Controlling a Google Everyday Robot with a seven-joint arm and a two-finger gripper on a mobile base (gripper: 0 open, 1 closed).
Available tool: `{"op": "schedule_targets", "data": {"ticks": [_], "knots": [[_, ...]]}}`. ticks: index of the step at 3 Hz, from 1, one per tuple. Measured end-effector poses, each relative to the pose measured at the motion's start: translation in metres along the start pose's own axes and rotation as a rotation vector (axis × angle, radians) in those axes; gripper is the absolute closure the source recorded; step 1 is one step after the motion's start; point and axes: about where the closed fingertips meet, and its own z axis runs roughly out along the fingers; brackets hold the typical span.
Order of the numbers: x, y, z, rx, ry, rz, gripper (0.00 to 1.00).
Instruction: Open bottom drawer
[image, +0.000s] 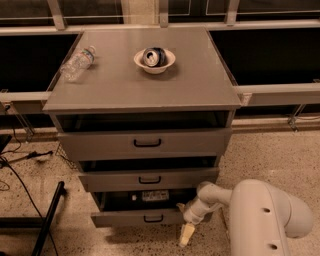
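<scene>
The bottom drawer (135, 218) is the lowest and narrowest grey front of the cabinet, with a small black loop handle (153, 218). It stands pulled out a little, with a dark gap above its front. My gripper (184, 223) is at the right end of that drawer front, low near the floor, with a pale finger (186, 234) pointing down. My white arm (260, 215) reaches in from the lower right.
The middle drawer (149, 180) and top drawer (145, 144) also stand slightly out. On the cabinet top (190, 85) are a white bowl holding a can (154, 58) and a lying plastic bottle (77, 62). A black stand leg (49, 220) and cables lie on the floor at left.
</scene>
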Motion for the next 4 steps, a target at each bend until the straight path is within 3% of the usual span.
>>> {"op": "schedule_targets", "data": {"ticks": [1,4], "knots": [[-0.001,0.0,-0.001,0.0,0.0,0.0,0.0],[0.026,0.072,-0.012,-0.132,0.003,0.102,0.0]]}}
